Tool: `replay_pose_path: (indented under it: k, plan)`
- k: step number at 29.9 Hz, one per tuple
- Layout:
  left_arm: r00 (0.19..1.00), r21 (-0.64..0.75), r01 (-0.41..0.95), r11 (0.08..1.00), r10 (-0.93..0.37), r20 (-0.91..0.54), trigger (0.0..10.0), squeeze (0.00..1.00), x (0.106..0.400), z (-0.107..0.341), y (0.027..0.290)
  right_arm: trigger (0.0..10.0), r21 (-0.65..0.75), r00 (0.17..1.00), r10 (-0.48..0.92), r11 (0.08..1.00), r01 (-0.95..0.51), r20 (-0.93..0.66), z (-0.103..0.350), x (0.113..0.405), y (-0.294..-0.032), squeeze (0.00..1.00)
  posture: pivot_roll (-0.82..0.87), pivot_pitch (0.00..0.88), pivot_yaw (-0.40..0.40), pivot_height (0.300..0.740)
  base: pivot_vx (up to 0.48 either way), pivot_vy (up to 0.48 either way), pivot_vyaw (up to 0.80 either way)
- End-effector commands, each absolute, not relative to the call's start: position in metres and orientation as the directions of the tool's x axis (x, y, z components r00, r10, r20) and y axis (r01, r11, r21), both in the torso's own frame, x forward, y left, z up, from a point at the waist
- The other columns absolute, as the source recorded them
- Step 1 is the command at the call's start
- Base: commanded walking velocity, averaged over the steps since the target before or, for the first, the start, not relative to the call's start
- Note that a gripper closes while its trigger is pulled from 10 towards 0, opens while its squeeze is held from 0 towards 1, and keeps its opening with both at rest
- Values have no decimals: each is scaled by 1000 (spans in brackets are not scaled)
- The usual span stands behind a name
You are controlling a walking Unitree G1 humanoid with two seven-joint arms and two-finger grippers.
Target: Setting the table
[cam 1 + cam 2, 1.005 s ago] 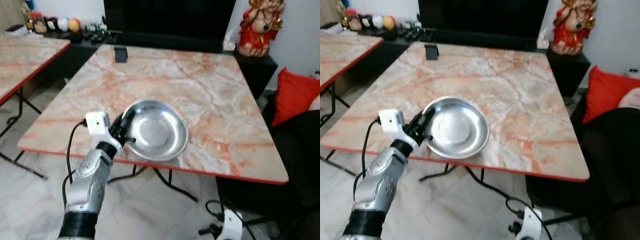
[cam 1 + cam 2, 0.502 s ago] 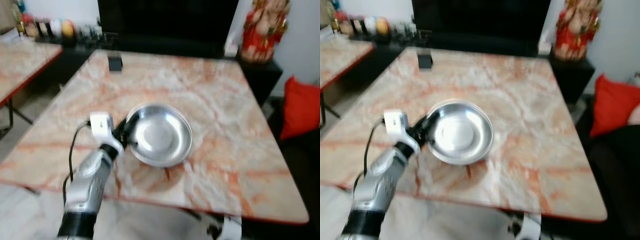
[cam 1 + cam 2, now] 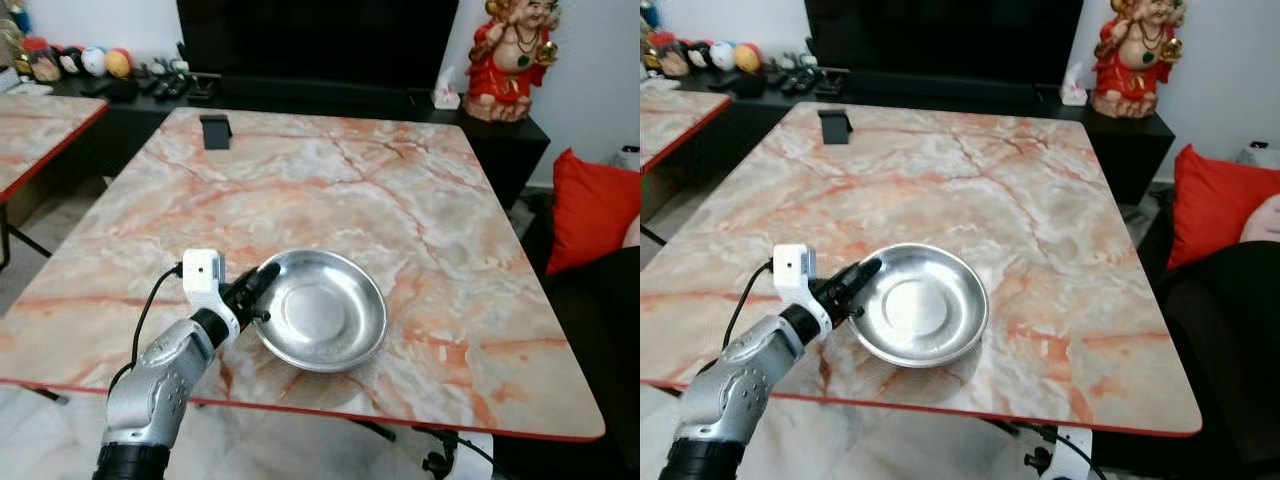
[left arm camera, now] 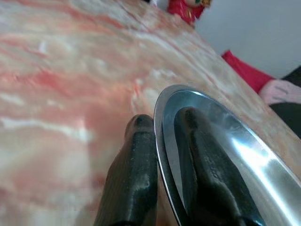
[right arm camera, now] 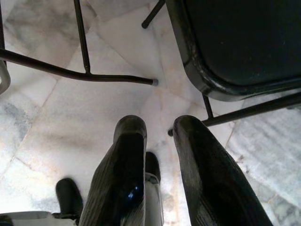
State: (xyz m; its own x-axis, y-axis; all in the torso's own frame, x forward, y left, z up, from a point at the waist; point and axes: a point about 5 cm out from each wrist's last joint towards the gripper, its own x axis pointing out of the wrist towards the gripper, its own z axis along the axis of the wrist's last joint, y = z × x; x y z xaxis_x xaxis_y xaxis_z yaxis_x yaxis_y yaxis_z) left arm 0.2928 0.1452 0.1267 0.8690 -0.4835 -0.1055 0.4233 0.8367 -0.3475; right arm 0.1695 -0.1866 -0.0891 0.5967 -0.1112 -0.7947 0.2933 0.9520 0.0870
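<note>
The left pincer (image 3: 262, 293) grips the rim of the steel bowl (image 3: 322, 310) at its 9 o'clock edge, one finger inside the rim and one outside, as the left wrist view shows. The bowl sits over the marble table (image 3: 330, 180) near its front edge, toward 6 o'clock.

The grip is thin and on one side only, so I judge the bowl could pivot or slip if moved quickly, and a late release could drag it toward the red edge and off the table.

A small black stand (image 3: 215, 131) sits far off at 11 o'clock, and nothing lies between it and the bowl. A red figurine (image 3: 505, 60) stands beyond the table at 1 o'clock, a red cushion (image 3: 594, 206) at 3 o'clock. The right pincer (image 5: 157, 146) hangs idle over the floor, fingers slightly apart, holding nothing.
</note>
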Motion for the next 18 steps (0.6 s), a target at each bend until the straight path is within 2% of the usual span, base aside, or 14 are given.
replay_pose_path:
  k: [1,5,18]
  plan:
    - [847,-316,454,833,-514,-138,10000,0,291,129,142,10000,81,595,-113,954,289,-796,-88,171,-189,0,113,0,-67,727,0,0,0]
    - [819,-319,483,815,-550,-163,10000,0,286,128,138,10000,67,590,-110,960,271,-800,-88,171,-191,0,110,0,-74,727,0,0,0]
    - [811,-326,423,846,-514,-280,10000,0,284,115,145,10000,72,590,-108,959,274,-800,-88,172,-190,0,108,0,-71,727,0,0,0]
